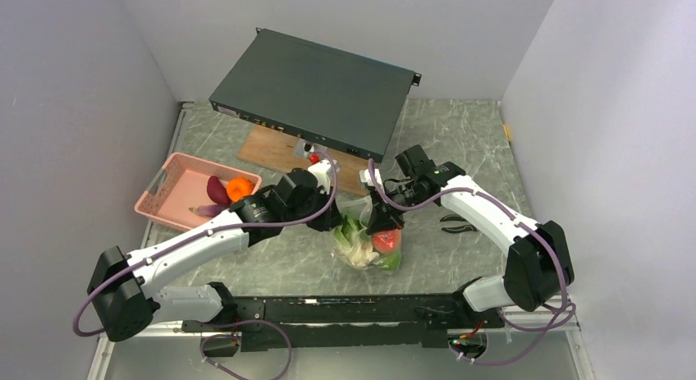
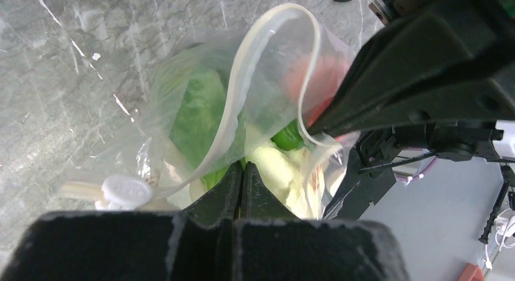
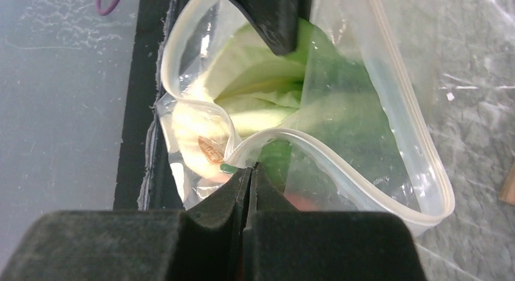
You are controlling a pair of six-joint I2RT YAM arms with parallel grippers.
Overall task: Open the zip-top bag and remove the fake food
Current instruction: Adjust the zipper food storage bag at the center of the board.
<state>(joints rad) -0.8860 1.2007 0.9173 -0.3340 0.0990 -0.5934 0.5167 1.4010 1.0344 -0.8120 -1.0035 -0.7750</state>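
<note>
Together, left fingers [image 2: 226, 187] and right fingers [image 3: 234, 190] clench the zip-top bag [image 2: 276, 56] holding fake food [image 2: 194, 111].

No text, brand, number or sign can be read in any view. Faint marks on a white round piece [image 2: 126, 190] and on the dark flat box's [image 1: 316, 93] front edge are too small to make out.

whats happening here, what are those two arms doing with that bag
Both arms are holding the zip-top bag by its mouth. The left gripper is shut on one side of the zip rim and the right gripper is shut on the opposite side, so the mouth gapes open. A pale green leafy head and a red fruit are inside the bag. An orange ball and a purple piece lie in the pink basket to the left.
</note>
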